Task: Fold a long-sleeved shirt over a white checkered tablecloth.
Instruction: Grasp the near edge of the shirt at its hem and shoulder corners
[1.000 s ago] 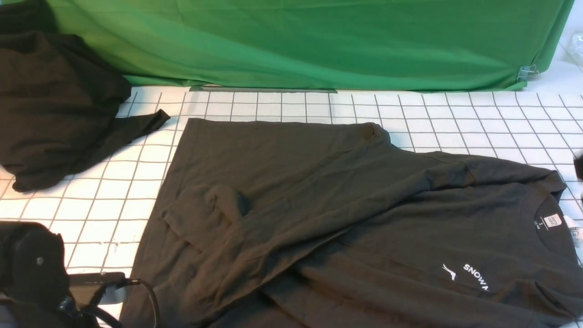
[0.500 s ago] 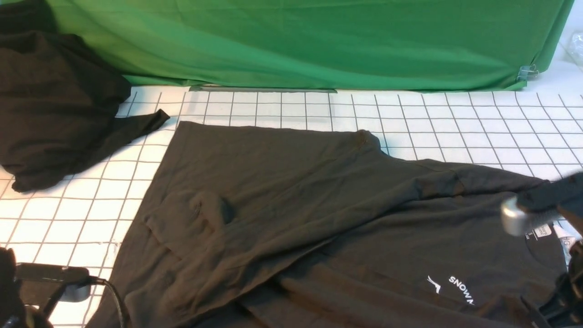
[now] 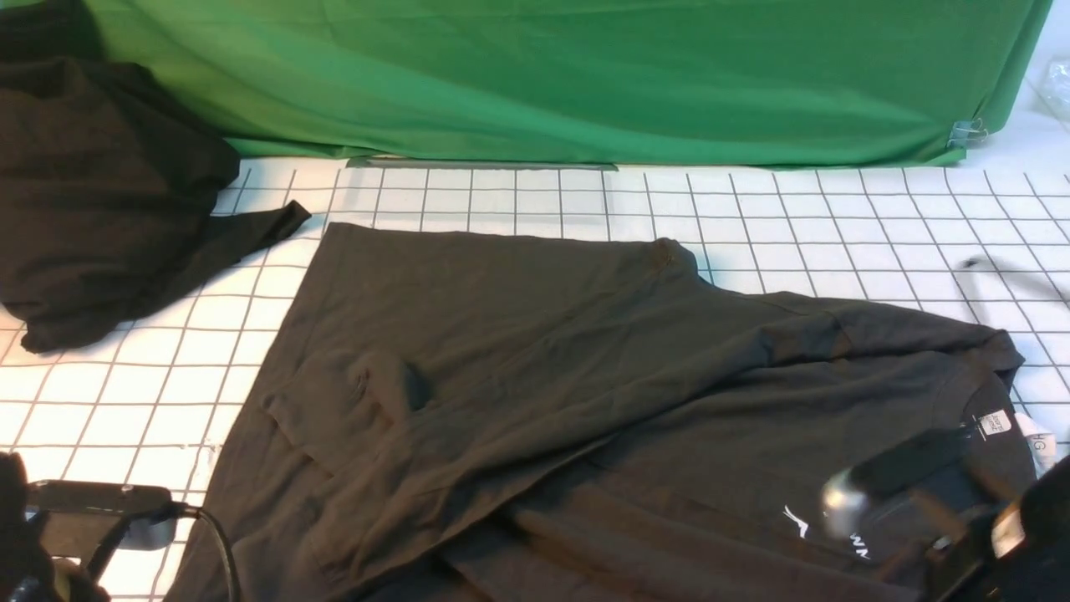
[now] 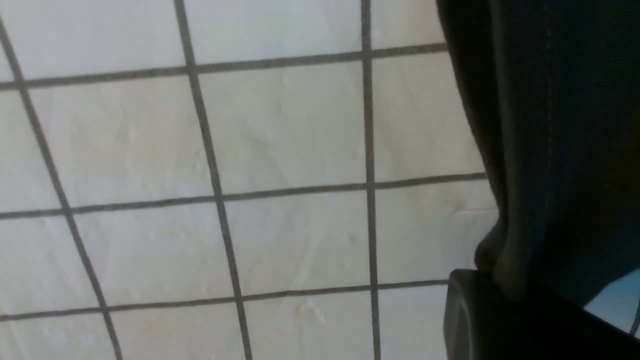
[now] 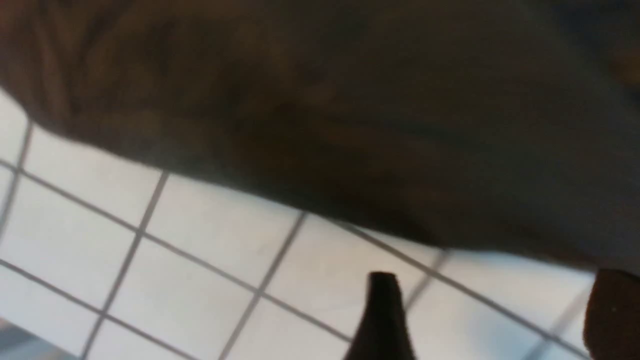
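Observation:
The long-sleeved shirt (image 3: 535, 368) lies spread and creased on the white checkered tablecloth (image 3: 836, 209), its white neck label (image 3: 992, 422) at the right and part of its white print (image 3: 798, 520) near the front. In the left wrist view my left gripper (image 4: 505, 300) is shut on a fold of the shirt's hem (image 4: 550, 150), just above the tablecloth (image 4: 280, 140). My right gripper (image 5: 495, 315) is open, with bare tablecloth (image 5: 200, 240) between its fingertips (image 5: 382, 310) and the shirt's edge (image 5: 350, 125) just beyond them. The right arm (image 3: 961, 518) shows blurred over the shirt's chest at the front right.
A blacker heap of garments (image 3: 100, 192) lies at the back left, one flap reaching toward the shirt. A green backdrop cloth (image 3: 585, 75) hangs along the far edge, with a metal clip (image 3: 968, 132) at its right end. The left arm's body and cable (image 3: 92, 510) sit at the front left corner.
My right gripper has opened, and the arm has dropped toward the front. A second ago the shirt slid left and nearer; the left gripper stays shut.

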Tool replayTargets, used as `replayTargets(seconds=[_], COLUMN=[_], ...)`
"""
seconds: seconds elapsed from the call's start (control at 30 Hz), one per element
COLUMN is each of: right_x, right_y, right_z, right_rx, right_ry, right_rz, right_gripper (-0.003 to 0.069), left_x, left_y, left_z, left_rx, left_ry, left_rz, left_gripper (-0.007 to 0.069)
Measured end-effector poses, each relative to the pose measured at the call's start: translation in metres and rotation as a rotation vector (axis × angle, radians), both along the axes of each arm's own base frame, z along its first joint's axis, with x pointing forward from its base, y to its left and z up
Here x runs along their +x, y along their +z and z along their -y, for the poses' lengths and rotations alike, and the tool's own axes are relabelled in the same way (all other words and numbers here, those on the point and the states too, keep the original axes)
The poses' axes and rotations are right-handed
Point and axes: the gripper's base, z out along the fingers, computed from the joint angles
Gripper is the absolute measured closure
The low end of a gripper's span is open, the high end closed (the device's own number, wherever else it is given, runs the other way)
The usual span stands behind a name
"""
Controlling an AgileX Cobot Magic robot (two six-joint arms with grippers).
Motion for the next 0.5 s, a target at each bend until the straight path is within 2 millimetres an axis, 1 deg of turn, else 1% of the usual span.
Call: replayTargets(seconds=[0.03, 0.1, 0.13, 0.17, 0.37, 0.4, 0.47, 0.5], right_x=[0.000, 0.001, 0.001, 0.001, 0.005, 0.006, 0.006, 0.007], right_y=[-0.005, -0.010, -0.011, -0.013, -0.022, -0.023, -0.025, -0.024], right_z=[-0.007, -0.015, -0.016, -0.022, -0.026, -0.026, -0.025, -0.025], right_rx=[-0.016, -0.020, -0.021, -0.020, -0.058, -0.069, -0.081, -0.085], right_ry=[0.050, 0.091, 0.094, 0.123, 0.180, 0.194, 0.202, 0.206], right_rz=[0.012, 0.047, 0.048, 0.068, 0.087, 0.089, 0.090, 0.095], right_gripper=[0.0148, 0.0141, 0.0141, 0.0140, 0.0144, 0.0162, 0.0228, 0.0307], left_x=[0.000, 0.000, 0.000, 0.000, 0.000, 0.000, 0.000, 0.000], left_y=[0.000, 0.000, 0.000, 0.000, 0.000, 0.000, 0.000, 0.000], left_z=[0.000, 0.001, 0.001, 0.001, 0.001, 0.001, 0.001, 0.001], left_rx=[-0.005, -0.012, -0.012, -0.011, -0.012, -0.012, -0.012, -0.012], left_ry=[0.002, 0.004, 0.004, -0.004, -0.008, -0.010, -0.010, -0.010], left_rz=[0.001, 0.000, 0.000, 0.000, 0.001, 0.003, 0.004, 0.004], left_gripper=[0.0603, 0.0603, 0.0603, 0.0603, 0.0603, 0.0603, 0.0603, 0.0603])
